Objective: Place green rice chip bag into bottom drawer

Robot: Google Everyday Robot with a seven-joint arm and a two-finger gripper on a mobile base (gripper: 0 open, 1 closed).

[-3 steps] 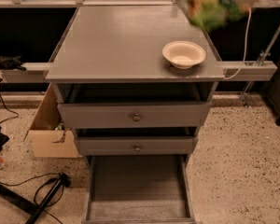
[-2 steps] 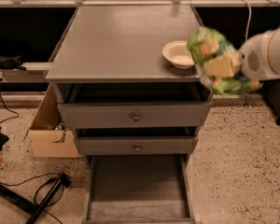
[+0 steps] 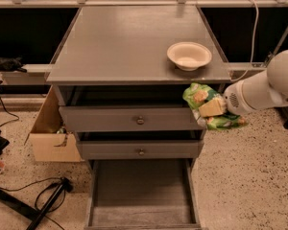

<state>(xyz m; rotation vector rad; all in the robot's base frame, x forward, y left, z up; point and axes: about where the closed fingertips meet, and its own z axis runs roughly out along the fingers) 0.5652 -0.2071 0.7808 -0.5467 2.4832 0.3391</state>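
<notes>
The end effector [image 3: 216, 110] hangs in the air off the right front corner of the grey cabinet, level with the top drawer [image 3: 129, 120] and below the edge of the worktop [image 3: 125, 42]. It is pinching the green rice chip bag [image 3: 200, 96]. The crumpled bag covers most of it, and the tan piece lying across the bag's middle looks like part of its print, though the grip is hidden. The thick white arm [image 3: 269, 87] reaches in from the right.

The bag overlaps the right end of the top drawer front in this view and touches no surface. It is well above the bottom drawer [image 3: 141, 190] and off to its right. That drawer is pulled out towards the camera, a long plain grey tray with its floor bare.

One drawer front stands between the bag's height and the tray. The top drawer and the middle drawer [image 3: 139, 150] each have a small knob and are slightly pulled out, so they overhang the back of the tray. The front part of the tray is open from above.

A cream bowl [image 3: 189, 55] sits near the right front edge of the worktop, just above the bag. A white cable [image 3: 254, 32] hangs behind the cabinet on the right. An open cardboard box [image 3: 50, 138] stands on the speckled floor [image 3: 249, 176] left of the cabinet, and a black cable [image 3: 48, 195] lies in front of it.
</notes>
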